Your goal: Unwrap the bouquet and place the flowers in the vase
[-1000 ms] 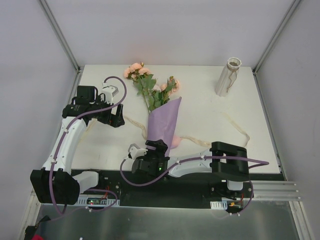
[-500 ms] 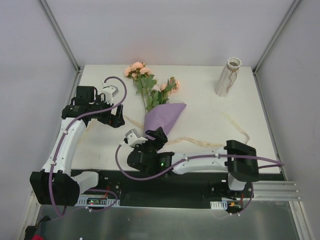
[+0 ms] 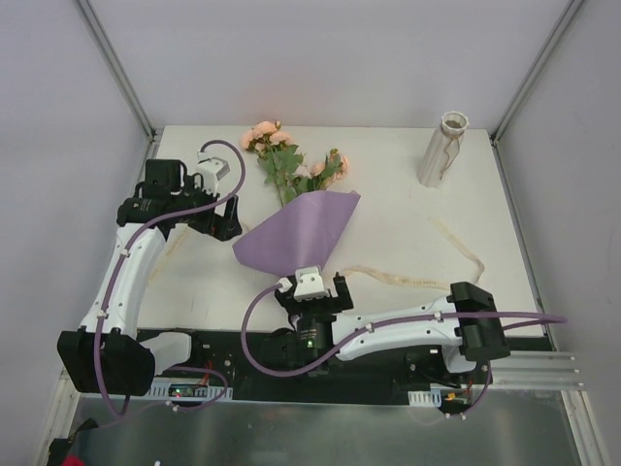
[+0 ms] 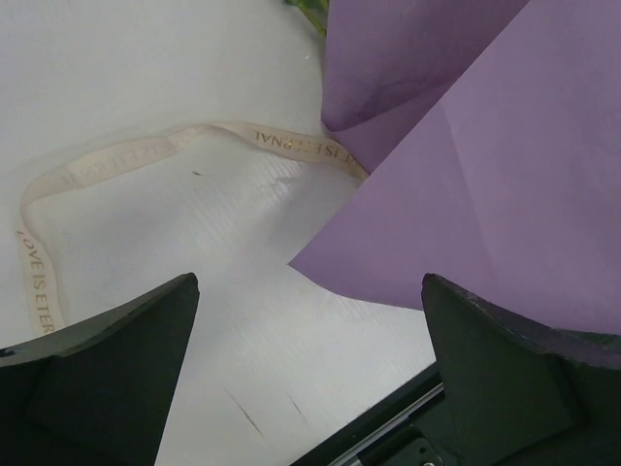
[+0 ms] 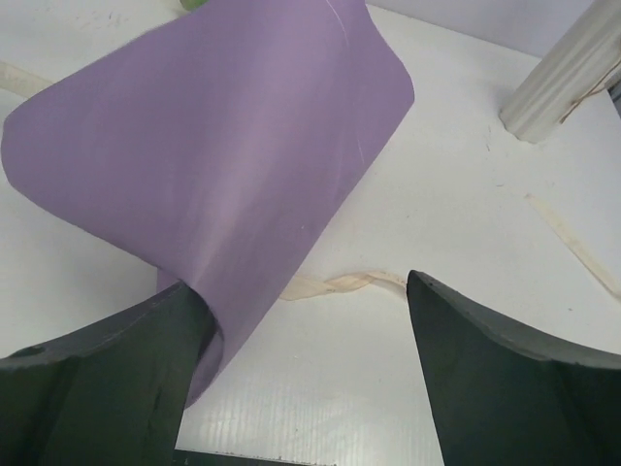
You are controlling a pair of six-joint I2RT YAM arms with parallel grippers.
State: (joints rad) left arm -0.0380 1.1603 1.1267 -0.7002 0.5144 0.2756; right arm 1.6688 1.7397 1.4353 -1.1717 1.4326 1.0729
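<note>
Top view: a second earlier the lilac wrap (image 3: 296, 233) of the bouquet was a narrow cone running near to far; it had since fallen open into a broad sheet spread leftward at mid-worktop (image 3: 408, 194); the right claw (image 3: 313, 278) had risen well above the worktop, while the left claw (image 3: 221, 221) had barely shifted, left of the paper. The flowers (image 3: 291, 165) lay at the far edge, heads clear of the paper; the cream ribbon (image 3: 408, 279) trailed loose to the right; the vase (image 3: 441, 148) stood at the far right, well apart. I judged the unwrapping well along, with the stems not yet lifted free and nothing in the vase.

Left wrist view: the left claw (image 4: 309, 282) gaped at its widest, holding nothing; a corner of the wrap (image 4: 466, 194) lay between and beyond its fingers, and the ribbon (image 4: 146, 155) curled across the worktop (image 4: 194, 243).

Right wrist view: the right claw (image 5: 299, 282) also stood wide apart, clamped on nothing; the wrap (image 5: 223, 165) curled down against its left finger (image 5: 116, 369).

Hidden: the stems lay under the paper, so whether they were still caught in it I could not tell; the wrap's inner face did not show; the vase (image 5: 568, 78) was cut off at the frame's edge; neither wrist view showed the blooms.
</note>
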